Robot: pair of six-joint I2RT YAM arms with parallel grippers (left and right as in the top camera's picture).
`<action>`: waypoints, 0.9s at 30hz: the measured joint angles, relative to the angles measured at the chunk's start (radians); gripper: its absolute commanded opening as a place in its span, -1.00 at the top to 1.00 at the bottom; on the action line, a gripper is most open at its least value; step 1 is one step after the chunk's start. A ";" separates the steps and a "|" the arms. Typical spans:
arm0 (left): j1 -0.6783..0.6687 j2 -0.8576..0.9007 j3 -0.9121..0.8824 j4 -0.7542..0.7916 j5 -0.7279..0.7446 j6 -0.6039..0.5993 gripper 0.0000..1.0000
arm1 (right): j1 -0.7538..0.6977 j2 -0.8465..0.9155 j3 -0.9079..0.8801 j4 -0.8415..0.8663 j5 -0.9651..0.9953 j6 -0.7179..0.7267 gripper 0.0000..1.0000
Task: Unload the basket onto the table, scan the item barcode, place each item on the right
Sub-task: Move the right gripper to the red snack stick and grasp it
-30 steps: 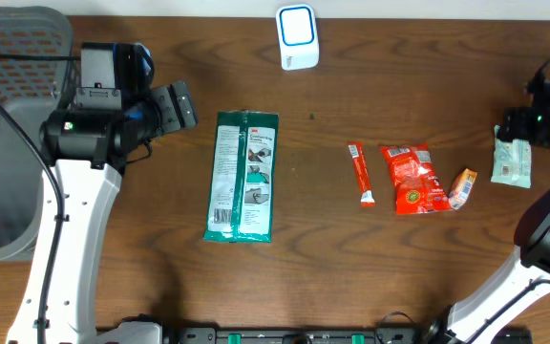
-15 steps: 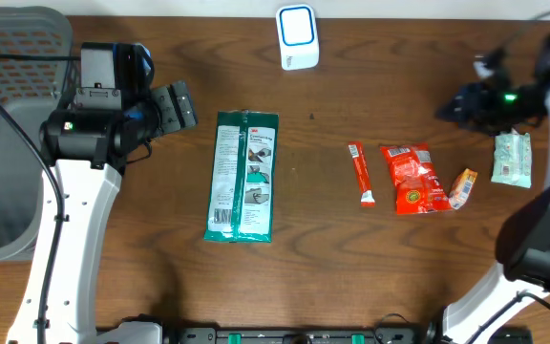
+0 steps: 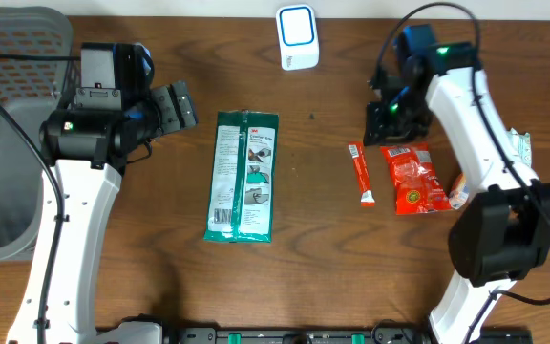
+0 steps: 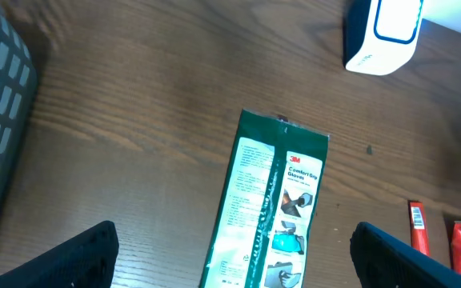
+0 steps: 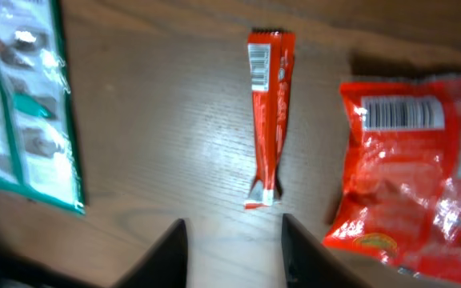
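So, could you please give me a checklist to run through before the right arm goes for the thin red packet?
1. Right gripper empty, jaws apart: ok.
2. Thin red packet in line with the gap between its fingers: ok.
3. Thin red packet apart from the red snack bag: ok.
4. Barcode on the thin red packet facing up: ok.
5. Scanner standing, nothing in front of it: ok.
6. Left gripper open, well off to the side: ok.
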 measured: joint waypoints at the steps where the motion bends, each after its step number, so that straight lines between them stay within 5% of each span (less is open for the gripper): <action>1: 0.000 0.000 0.000 0.000 0.000 0.000 -0.86 | 0.008 0.000 -0.019 0.023 0.014 0.020 0.84; 3: 0.000 0.000 0.000 0.000 0.000 0.000 -0.86 | 0.018 0.000 -0.077 0.072 0.040 0.057 0.97; 13: 0.000 0.000 0.000 0.000 0.000 0.000 -0.86 | 0.060 0.000 -0.353 0.264 0.086 0.119 0.97; 27: 0.000 0.000 0.000 0.000 0.000 0.000 -0.86 | 0.064 0.000 -0.457 0.428 0.067 0.126 0.98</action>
